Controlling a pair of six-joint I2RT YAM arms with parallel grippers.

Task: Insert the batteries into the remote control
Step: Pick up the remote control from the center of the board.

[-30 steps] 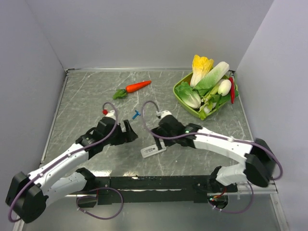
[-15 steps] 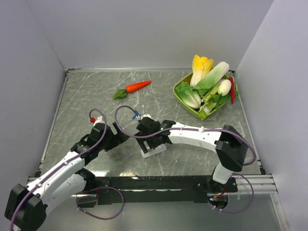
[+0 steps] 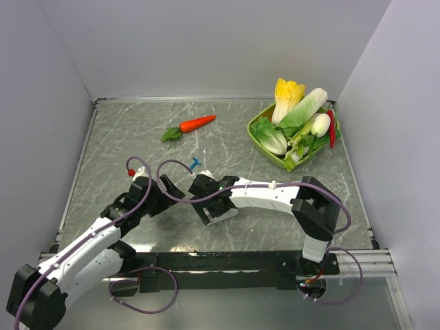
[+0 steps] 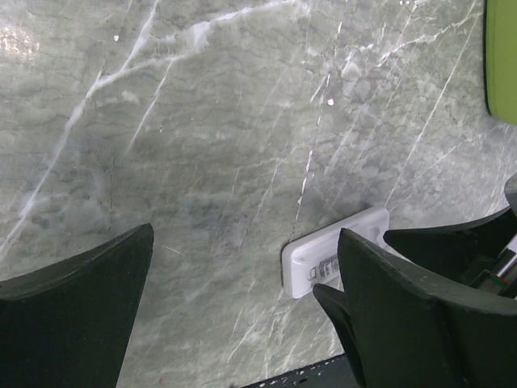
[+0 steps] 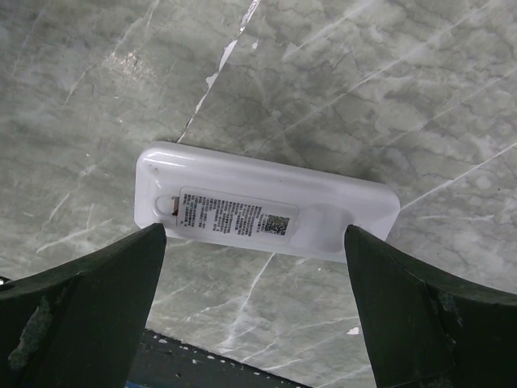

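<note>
– On the bench, right under the right tool, lies the remote control, label side up. Is anything gripped?
– No. Both tools are spread wide and hold nothing. The right one's fingers stand above the near long edge of the remote, inside its two ends. The left tool hangs just beside it, over bare stone.
– So the step in hand is taking hold of the remote?
– That is my reading. To do it well, I would bring the right tool down level, get the remote centred between the fingers and close gently. A thin flat bar can skid or tip on smooth stone. Gripping it by its long sides would leave the back free. I judge the cover sits there, though I cannot make out its seam.
– And the batteries?
– Only the top view shows them: a small blue piece farther back, apart from the remote, between the arms and the carrot. Neither wrist camera catches it.
– What do the wrist views add?
– The right one shows the printed label and a dark notch at one end, which the arm hides from above. The left one shows one end of the remote, and the edge of a green tray.
</note>
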